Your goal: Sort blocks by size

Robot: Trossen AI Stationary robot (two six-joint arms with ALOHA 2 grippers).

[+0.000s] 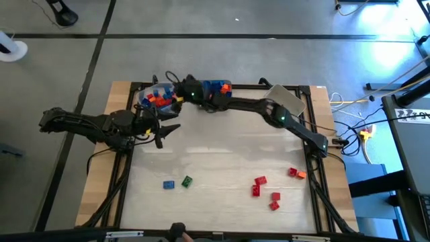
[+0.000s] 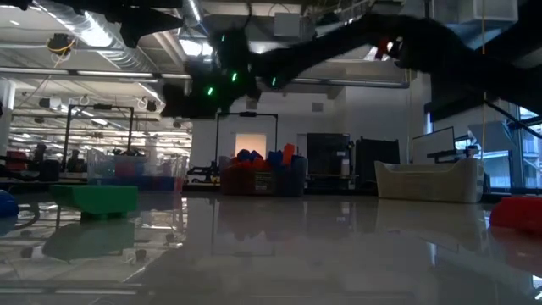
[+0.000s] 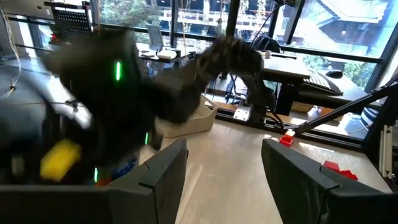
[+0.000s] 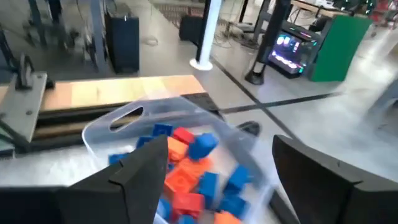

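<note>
Reaching across the far side of the table (image 1: 222,144), the right hand (image 1: 180,94) is hovering over a clear bin (image 1: 144,91) packed with red, orange and blue blocks (image 1: 158,99); a second heap of blue ones (image 1: 215,86) is sitting just to its right. The left hand (image 1: 168,130) is waiting near that bin, fingers spread and empty. Loose pieces are lying along the near edge: a blue and a green brick (image 1: 186,181) at left, a red group (image 1: 265,188) at right, so the sorting is looking partly done.

Looking level across the table, the green brick (image 2: 93,199) is sitting near left, the bins far behind.

Showing from the left wrist, its fingers are standing apart, holding nothing.

Showing from the right wrist, spread fingers are framing the bin (image 4: 124,121) of mixed blocks (image 4: 186,171), nothing pinched between them.
</note>
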